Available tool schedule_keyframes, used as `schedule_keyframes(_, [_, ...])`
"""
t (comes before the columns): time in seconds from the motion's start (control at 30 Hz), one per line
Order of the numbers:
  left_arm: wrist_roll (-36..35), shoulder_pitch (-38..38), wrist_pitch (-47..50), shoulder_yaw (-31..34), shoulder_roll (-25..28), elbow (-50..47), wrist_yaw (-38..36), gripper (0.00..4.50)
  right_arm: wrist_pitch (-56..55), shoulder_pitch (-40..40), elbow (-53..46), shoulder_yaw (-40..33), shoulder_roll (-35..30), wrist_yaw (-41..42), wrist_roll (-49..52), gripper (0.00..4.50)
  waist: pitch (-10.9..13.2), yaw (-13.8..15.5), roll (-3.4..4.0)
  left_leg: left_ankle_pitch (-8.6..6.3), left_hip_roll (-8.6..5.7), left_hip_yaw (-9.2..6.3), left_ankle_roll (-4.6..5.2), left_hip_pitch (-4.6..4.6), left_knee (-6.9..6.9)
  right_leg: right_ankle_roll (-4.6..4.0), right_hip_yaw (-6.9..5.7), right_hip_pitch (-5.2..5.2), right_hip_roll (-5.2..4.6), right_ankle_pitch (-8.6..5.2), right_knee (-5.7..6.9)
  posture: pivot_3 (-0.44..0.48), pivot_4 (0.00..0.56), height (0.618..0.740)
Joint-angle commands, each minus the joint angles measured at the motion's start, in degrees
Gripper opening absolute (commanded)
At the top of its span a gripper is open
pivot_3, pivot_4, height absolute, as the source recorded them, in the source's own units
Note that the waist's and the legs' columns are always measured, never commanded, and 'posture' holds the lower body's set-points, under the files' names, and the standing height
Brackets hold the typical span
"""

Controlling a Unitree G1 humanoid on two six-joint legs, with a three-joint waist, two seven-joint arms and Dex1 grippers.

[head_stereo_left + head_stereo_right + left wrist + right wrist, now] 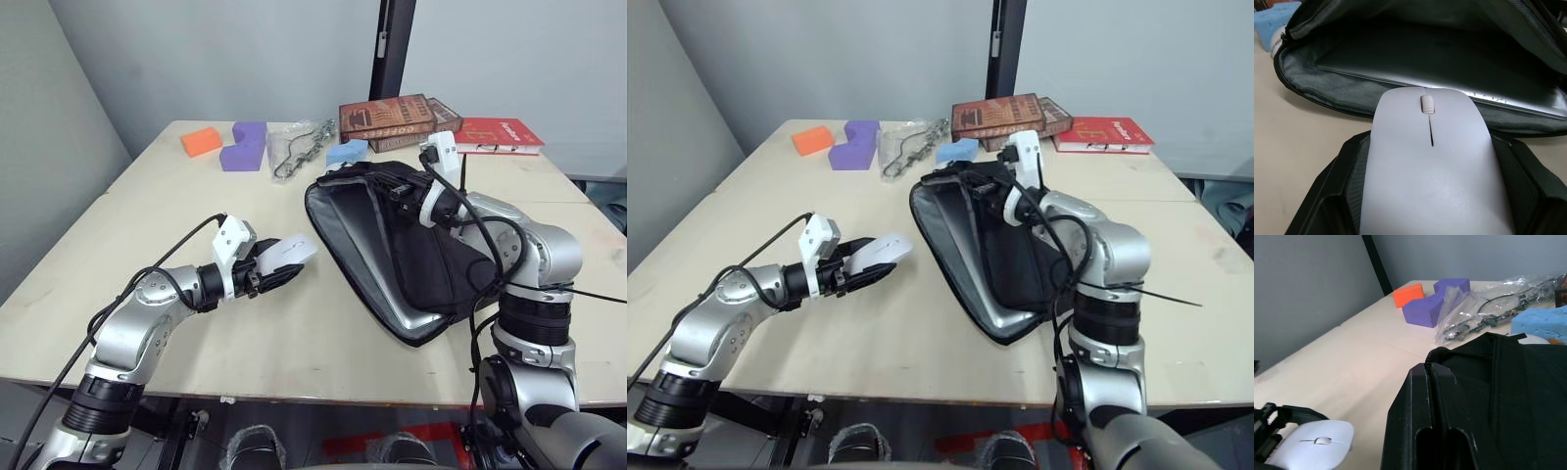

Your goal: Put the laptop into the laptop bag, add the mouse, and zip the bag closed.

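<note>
Both head eyes look forward and down over the whole bench (294, 323), while the left wrist camera peers close along its pincer (279, 266) into the open laptop bag (1415, 54), and the right wrist camera looks back across that bag's top.

The laptop bag (411, 250) lies on the surface (245, 323) right of centre, mouth gaping toward the left, with the laptop (1449, 90) inside it. Left of the bag, the left tool (284, 262) holds the mouse (287, 253) above the surface, just beside the opening. The right tool (409, 188) grips the bag's upper edge. Behind the bag sit stacked books (397, 119); left of them a foam piece (346, 151), a plastic packet (297, 145) and two foam blocks (245, 145).
</note>
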Motion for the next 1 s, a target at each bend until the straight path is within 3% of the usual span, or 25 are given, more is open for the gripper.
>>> schedule_keyframes(0.03, [2.1,-3.1,-2.0,-2.1,-1.8,2.0,0.4,2.87,-0.3,-2.0,-2.3,-1.7,-0.6,-0.7,3.7,0.01,0.0,0.2,0.0,0.0,0.0,0.0,0.0,0.0,0.0,0.0,0.0,-0.01,0.0,0.0,0.0,0.0,0.15,0.734])
schedule_keyframes(0.43, [12.3,-20.1,-12.8,-10.4,-15.3,27.4,0.6,2.87,0.3,-1.9,-3.0,-2.0,-1.3,-4.7,8.8,0.01,0.0,0.9,0.0,0.14,-0.03,0.02,0.0,-0.09,-0.03,0.18,0.02,-0.06,-0.01,0.13,-0.05,0.0,0.15,0.734])
schedule_keyframes(0.63, [16.7,-30.9,-19.8,-12.0,-24.1,47.5,0.2,2.87,0.7,-1.6,-3.7,-2.0,-1.4,-7.0,10.8,0.01,0.0,1.5,0.0,0.14,-0.07,0.01,0.01,-0.14,0.03,0.22,0.05,-0.02,-0.04,0.19,-0.1,0.0,0.15,0.734])
schedule_keyframes(1.0, [20.7,-40.1,-27.1,-10.6,-30.2,69.3,-0.6,2.87,1.8,-0.8,-5.6,-1.7,-0.7,-10.6,14.5,0.01,0.0,1.6,0.0,0.14,-0.09,0.01,0.02,-0.07,-0.02,0.23,0.04,0.07,-0.07,0.19,-0.15,0.0,0.15,0.734])
